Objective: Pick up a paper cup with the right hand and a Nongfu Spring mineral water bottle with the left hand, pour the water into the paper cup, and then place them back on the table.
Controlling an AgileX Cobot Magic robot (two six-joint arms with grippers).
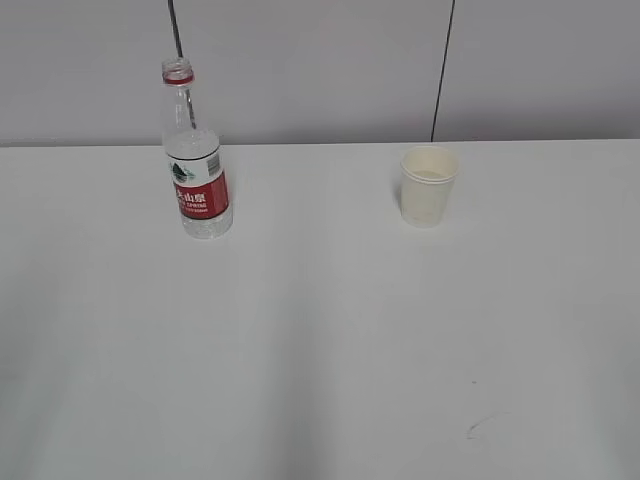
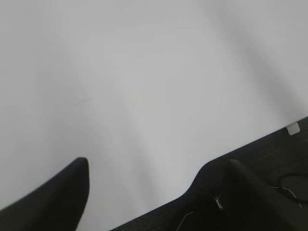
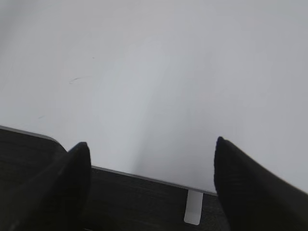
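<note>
Nongfu Spring mineral water bottle (image 1: 197,160) upright, uncapped, far left of table (image 1: 320,350). Paper cup (image 1: 427,186) upright, far right, well apart. My left hand (image 2: 159,166) & right hand (image 3: 151,149): jaws spread wide, holding nothing, over bare table nr its edge.

A pale grey panelled wall (image 1: 320,70) with dark vertical seams (image 1: 443,70) behind.

a grey panelled wall (image 1: 320,70) with dark vertical seams (image 1: 443,70) rises behind, and a dark floor (image 3: 139,202) lies below.
</note>
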